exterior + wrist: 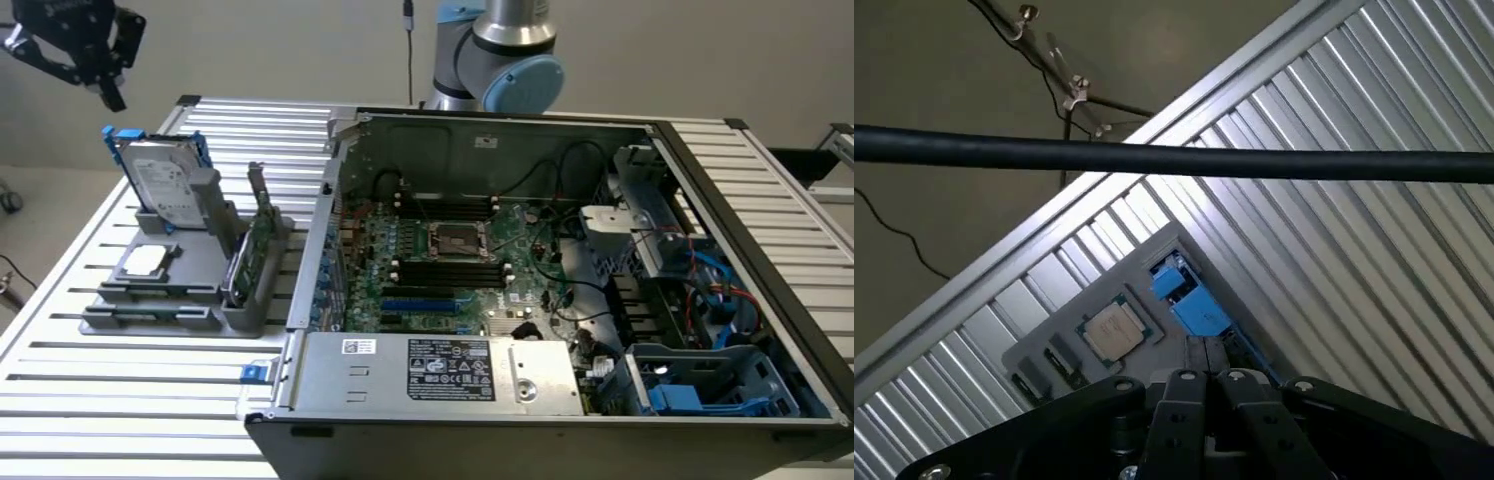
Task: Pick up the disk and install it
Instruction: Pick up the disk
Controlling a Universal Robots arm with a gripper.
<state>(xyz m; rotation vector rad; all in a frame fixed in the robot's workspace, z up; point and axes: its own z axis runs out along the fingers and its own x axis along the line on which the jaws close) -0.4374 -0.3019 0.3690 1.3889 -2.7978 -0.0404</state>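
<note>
While jaws hang high, disk point(162, 180) stands well below.

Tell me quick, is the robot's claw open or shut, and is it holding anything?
The black metal gripper is shut, holding nothing; the silver-grey rectangular disk stands untouched.

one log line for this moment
stage: pre-grasp | gripper: above disk, not touching | disk: standing in grey holder on table | computer case: open, disk not installed

On the table point(134, 420), at the exterior view's left, the disk point(163, 180) stood upright in a holder point(147, 315), a chip point(144, 260) lying before it, a card point(254, 250) upright beside it; the computer case point(481, 140) sat right of them.
</note>
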